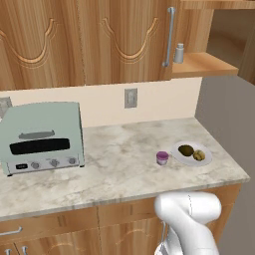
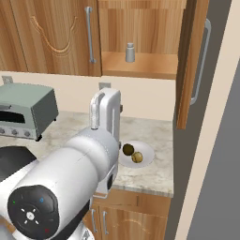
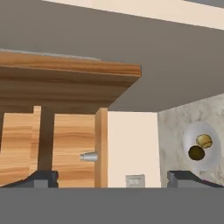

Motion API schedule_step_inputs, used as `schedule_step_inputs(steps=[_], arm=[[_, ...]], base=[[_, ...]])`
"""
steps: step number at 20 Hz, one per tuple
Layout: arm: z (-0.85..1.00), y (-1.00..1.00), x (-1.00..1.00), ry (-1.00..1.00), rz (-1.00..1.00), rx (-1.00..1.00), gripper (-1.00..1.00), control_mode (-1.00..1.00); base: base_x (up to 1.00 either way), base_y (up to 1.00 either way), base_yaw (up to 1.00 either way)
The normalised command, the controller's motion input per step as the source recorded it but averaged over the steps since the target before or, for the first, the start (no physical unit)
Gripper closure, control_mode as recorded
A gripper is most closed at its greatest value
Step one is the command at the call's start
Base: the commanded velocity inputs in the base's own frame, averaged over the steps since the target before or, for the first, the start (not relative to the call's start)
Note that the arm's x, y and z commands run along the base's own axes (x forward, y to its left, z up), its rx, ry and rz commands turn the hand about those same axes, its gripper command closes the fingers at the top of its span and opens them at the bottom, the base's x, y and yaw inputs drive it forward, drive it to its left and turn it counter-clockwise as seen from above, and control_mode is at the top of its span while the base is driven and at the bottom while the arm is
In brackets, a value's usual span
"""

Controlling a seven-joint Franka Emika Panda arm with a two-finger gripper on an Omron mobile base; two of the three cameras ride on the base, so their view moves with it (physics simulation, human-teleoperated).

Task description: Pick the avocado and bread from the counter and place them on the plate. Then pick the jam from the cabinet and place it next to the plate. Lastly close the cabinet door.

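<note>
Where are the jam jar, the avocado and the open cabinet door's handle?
jam jar (image 1: 162, 158): left base view, on its purple side, beside the plate.
avocado (image 1: 186, 150): left base view, on its dark top, on the plate.
cabinet door handle (image 2: 201, 61): right base view, midway along the silver bar.

Arm (image 2: 101, 140) hides jam; toaster oven (image 2: 23, 110) cut off.

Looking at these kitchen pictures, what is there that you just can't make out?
- Jam: in the right base view the robot's arm stands in front of it.
- Cabinet door: cut off by the top edge in the right base view.
- Shaker bottle: too small in the hand view to tell details.
- Plate: its lower end is hidden behind a fingertip.
</note>
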Motion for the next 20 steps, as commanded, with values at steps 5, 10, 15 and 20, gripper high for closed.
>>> schedule_step_inputs(steps=[5,10,15,20], arm=[[0.0,-0.31,0.0,-0.02,-0.13,0.0,-1.0,-1.0],[0.0,-0.32,0.0,-0.05,-0.11,0.0,-1.0,-1.0],[0.0,-0.06,0.0,-0.01,-0.06,0.0,-1.0,-1.0],[0.0,-0.11,0.0,0.0,-0.01,0.0,-1.0,-1.0]], base=[[0.0,0.0,0.0],[0.0,0.0,0.0],[0.0,0.0,0.0],[0.0,0.0,0.0]])
